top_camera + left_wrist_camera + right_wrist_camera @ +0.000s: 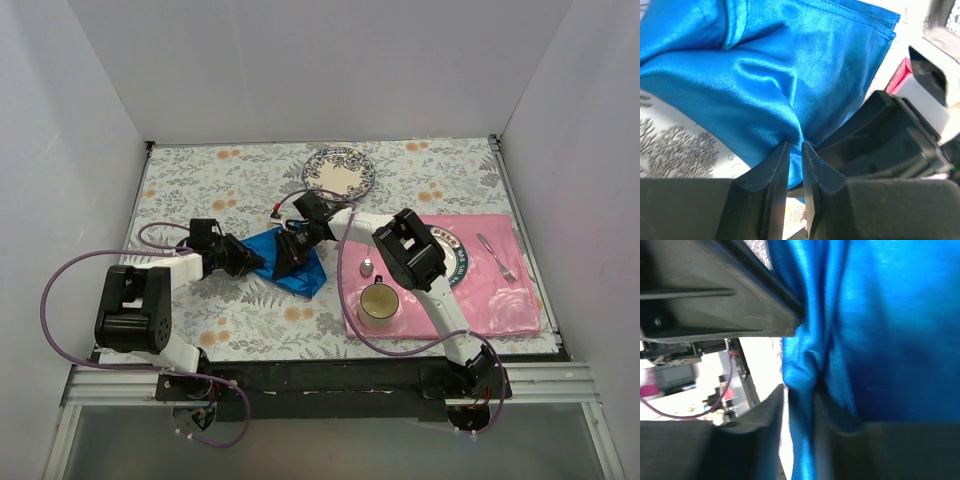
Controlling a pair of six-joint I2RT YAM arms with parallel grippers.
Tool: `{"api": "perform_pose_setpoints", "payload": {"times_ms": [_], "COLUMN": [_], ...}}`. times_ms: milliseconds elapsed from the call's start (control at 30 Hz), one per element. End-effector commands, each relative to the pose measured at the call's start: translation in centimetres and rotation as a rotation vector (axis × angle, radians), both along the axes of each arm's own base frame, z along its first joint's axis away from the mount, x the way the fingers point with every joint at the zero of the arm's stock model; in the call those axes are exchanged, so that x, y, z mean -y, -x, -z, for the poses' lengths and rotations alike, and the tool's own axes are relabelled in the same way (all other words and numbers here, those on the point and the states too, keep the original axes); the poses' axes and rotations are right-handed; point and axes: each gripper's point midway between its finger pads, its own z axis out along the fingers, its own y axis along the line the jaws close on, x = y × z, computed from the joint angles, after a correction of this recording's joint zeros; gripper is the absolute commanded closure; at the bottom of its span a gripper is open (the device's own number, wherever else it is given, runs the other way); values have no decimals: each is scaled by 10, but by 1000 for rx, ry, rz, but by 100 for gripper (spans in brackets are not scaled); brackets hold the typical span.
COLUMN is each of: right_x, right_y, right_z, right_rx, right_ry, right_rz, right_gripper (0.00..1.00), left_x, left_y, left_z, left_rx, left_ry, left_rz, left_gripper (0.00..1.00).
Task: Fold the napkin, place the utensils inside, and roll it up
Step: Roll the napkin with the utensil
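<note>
The bright blue napkin (303, 276) lies bunched on the floral tablecloth left of centre. At its left edge my left gripper (254, 260) is shut on a fold. In the left wrist view the napkin (790, 65) is pinched between the tips of the left gripper (795, 146). From above and behind, my right gripper (289, 264) reaches down onto the cloth. In the right wrist view the right gripper (801, 390) is open, and a ridge of napkin (890, 340) hangs between its fingers with a gap on one side. A spoon (367, 266) and a fork (497, 257) lie on the pink placemat (500, 300).
A patterned plate (340, 172) sits at the back centre. A second plate (462, 256) lies on the placemat, partly under the right arm. A cup (378, 303) stands at the placemat's near left corner. White walls enclose the table.
</note>
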Motion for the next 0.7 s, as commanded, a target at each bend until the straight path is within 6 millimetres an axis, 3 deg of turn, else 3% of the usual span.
{"api": "perform_pose_setpoints", "payload": {"times_ms": [0, 233, 467, 667], "right_x": [18, 29, 8, -5], "right_y": [-12, -27, -38, -31], "right_z": [-6, -29, -29, -23], "right_rx": [259, 455, 769, 952], "right_ry": [143, 205, 233, 295], "right_rz": [-34, -10, -25, -57], "right_gripper": [58, 44, 37, 36], "left_x": [-26, -26, -23, -22], "left_y": [45, 42, 35, 36], "left_z": [64, 62, 49, 49], "left_rx": [-224, -228, -206, -218], "left_ry": [-175, -183, -169, -162], "left_rz": [-31, -9, -11, -9], "left_gripper": [83, 85, 85, 85]}}
